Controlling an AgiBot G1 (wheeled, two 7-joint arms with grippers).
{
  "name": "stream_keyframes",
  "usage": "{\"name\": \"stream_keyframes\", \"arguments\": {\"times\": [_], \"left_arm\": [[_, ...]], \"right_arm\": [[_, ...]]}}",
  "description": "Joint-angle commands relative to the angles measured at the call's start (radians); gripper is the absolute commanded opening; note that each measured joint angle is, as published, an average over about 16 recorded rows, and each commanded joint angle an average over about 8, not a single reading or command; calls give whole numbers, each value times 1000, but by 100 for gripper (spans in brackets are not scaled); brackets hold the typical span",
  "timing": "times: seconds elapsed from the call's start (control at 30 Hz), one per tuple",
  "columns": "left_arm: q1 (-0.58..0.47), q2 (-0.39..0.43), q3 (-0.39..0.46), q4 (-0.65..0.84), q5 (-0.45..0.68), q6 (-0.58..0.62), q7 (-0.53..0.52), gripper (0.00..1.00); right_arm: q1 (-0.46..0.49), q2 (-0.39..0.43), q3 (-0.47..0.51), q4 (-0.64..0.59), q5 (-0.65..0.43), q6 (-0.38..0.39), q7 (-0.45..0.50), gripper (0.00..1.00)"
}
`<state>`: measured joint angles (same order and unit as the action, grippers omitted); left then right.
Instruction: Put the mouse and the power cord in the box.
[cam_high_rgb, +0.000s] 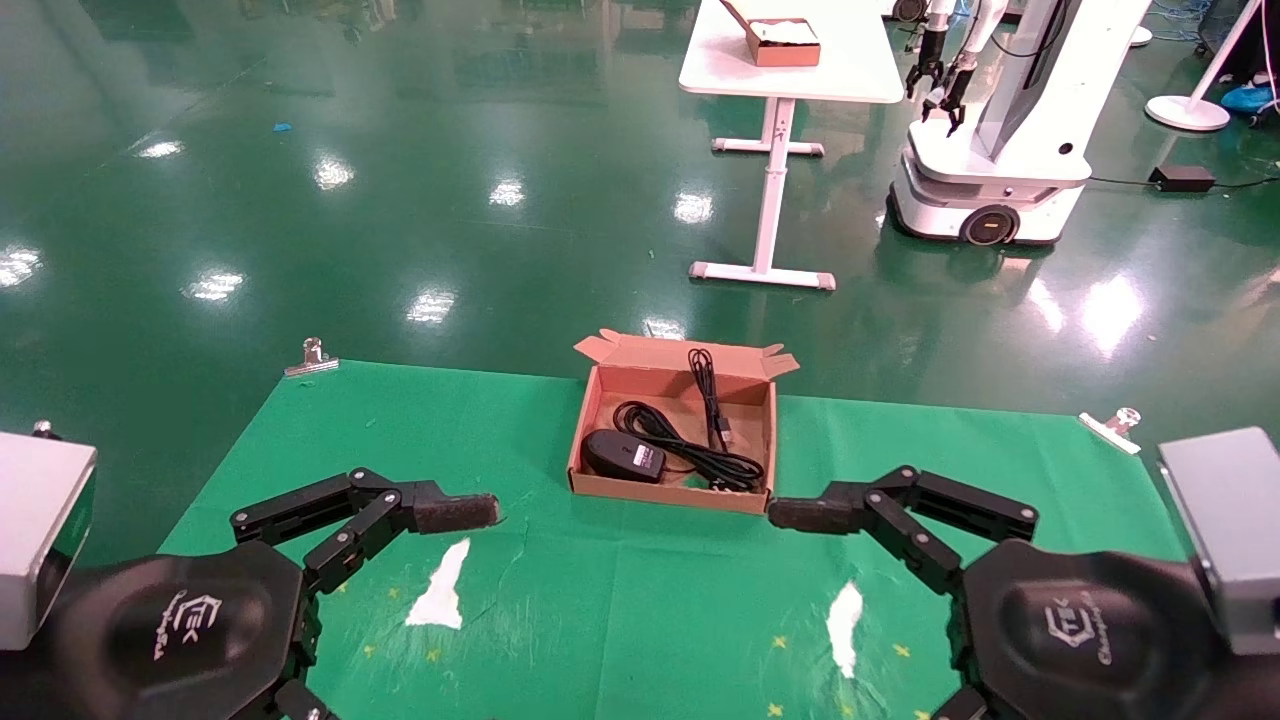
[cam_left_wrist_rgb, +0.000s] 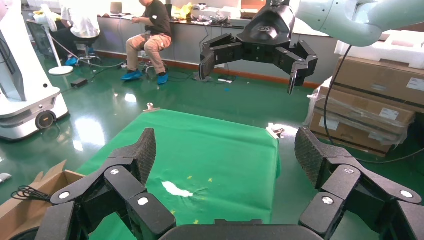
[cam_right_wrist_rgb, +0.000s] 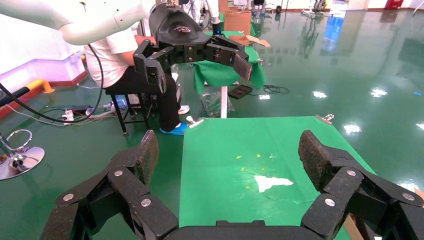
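The mouse lay inside the box, in the near corner toward the robot's left, its pale label showing. Beside it, toward the robot's right, the power cord lay in loose loops across the box floor, with one strand running up toward the far wall, where the small flaps stood open. The box sat on the green tabletop at its far edge, roughly centred between the two arms.

The left end effector hovered low over the tabletop, near the box on the robot's left side and apart from it, its one visible finger pointing inward toward the middle. In the left wrist view its fingers were spread wide with nothing between them, only green cloth showing in the gap, and a corner of the box with a bit of cable at the frame's edge.

The right end effector mirrored that pose on the robot's right, its fingertip just beside the box's near right corner; contact could not be made out. The right wrist view showed its fingers likewise released and empty.

Two torn white patches marked the cloth nearer the robot, and metal clips held the cloth at its far corners. Beyond, on the shiny green floor, stood a white table carrying a small reddish-brown box, with another white robot alongside.
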<state>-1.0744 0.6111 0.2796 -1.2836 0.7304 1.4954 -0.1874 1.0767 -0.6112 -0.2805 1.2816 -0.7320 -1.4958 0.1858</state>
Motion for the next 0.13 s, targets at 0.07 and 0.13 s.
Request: {"name": "stream_keyframes", "arguments": {"times": [0.07, 0.13], "left_arm": [[0, 0, 0, 0, 0, 0, 0, 100], [0, 0, 0, 0, 0, 0, 0, 100]], "right_arm": [[0, 0, 0, 0, 0, 0, 0, 100], [0, 0, 0, 0, 0, 0, 0, 100]]}}
